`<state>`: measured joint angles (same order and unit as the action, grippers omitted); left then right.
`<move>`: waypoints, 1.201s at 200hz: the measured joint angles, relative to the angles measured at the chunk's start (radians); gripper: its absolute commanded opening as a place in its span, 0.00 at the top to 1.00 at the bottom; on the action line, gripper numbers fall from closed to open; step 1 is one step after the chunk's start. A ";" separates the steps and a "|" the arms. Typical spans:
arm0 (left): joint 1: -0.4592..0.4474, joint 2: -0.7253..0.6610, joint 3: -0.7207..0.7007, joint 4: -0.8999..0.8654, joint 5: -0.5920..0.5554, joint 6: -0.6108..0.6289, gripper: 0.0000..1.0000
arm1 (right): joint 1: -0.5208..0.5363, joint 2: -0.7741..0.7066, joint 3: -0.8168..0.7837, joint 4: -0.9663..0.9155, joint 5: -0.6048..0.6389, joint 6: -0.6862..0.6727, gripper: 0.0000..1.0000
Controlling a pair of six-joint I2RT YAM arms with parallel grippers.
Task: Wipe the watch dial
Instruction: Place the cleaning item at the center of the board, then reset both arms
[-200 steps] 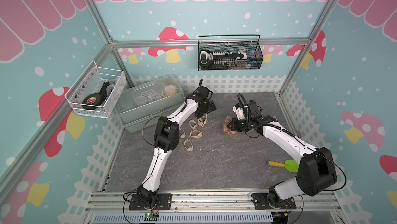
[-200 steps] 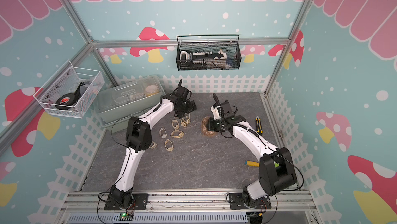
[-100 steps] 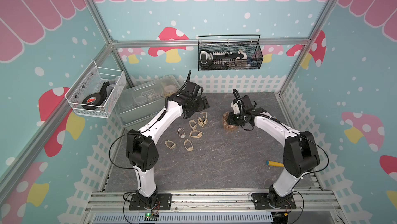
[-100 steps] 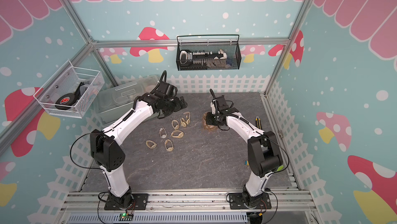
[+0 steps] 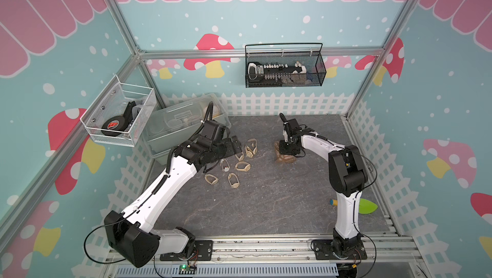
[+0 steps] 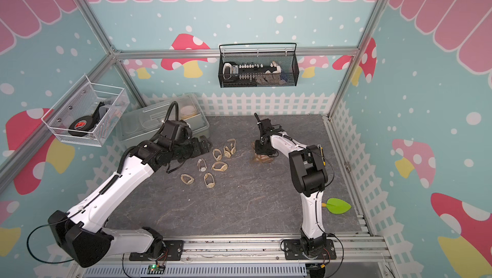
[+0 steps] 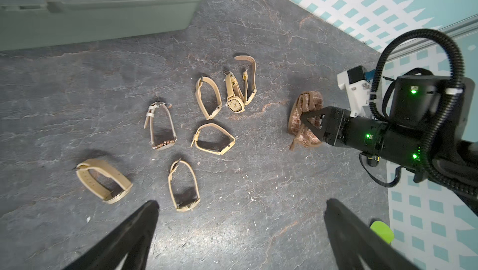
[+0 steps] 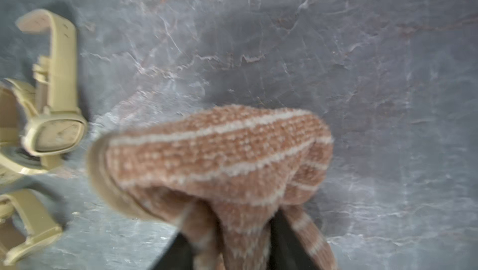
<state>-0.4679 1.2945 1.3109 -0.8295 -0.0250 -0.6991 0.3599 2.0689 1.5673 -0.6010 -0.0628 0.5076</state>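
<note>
Looking at both top views first: the right gripper (image 5: 288, 148) points down at the brown cloth (image 5: 285, 158) on the table (image 5: 266, 204). The left gripper (image 5: 236, 144) sits at the edge of a little scatter of beige watches (image 5: 233, 180), well apart from the cloth. Both sets of jaws are too small to read from up there.

Left wrist view clears some of that up. The left jaws are spread wide with nothing in them, hanging over the watches. It's also the view that shows which watch (image 7: 235, 104) lies dial up: the one nearest the cloth. The rest seem to lie on their sides. The right jaws look partway open astride a fold of cloth, but I can't tell if they're actually pinching it.

Right wrist view is blurry but adds something new: the cloth bunched between the right fingers (image 8: 173, 255), and the dial (image 8: 57, 134) just beside the cloth, not touching it.

My worry is that if that grip is loose, the cloth slips out mid-wipe. Plus nothing's holding the watch, so a push from the cloth would probably just shove it around.
</note>
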 measured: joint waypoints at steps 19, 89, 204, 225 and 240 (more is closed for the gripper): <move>0.000 -0.050 -0.039 -0.006 -0.010 0.004 0.01 | 0.000 0.000 0.018 -0.016 0.021 -0.013 0.02; 0.066 -0.095 -0.063 -0.016 -0.026 0.083 0.01 | -0.005 -0.125 -0.015 -0.032 0.071 -0.053 0.01; 0.233 0.035 -0.306 0.227 -0.181 0.226 0.01 | -0.102 -0.687 -0.621 0.298 0.399 -0.171 0.01; 0.259 0.035 -0.366 0.317 -0.225 0.249 0.01 | -0.119 -0.718 -0.719 0.363 0.455 -0.199 0.01; 0.275 0.038 -0.406 0.372 -0.259 0.272 0.01 | -0.135 -0.743 -0.790 0.421 0.484 -0.218 0.01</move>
<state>-0.1928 1.3323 0.9054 -0.4576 -0.2836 -0.4267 0.2253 1.3262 0.7776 -0.1799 0.4217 0.2897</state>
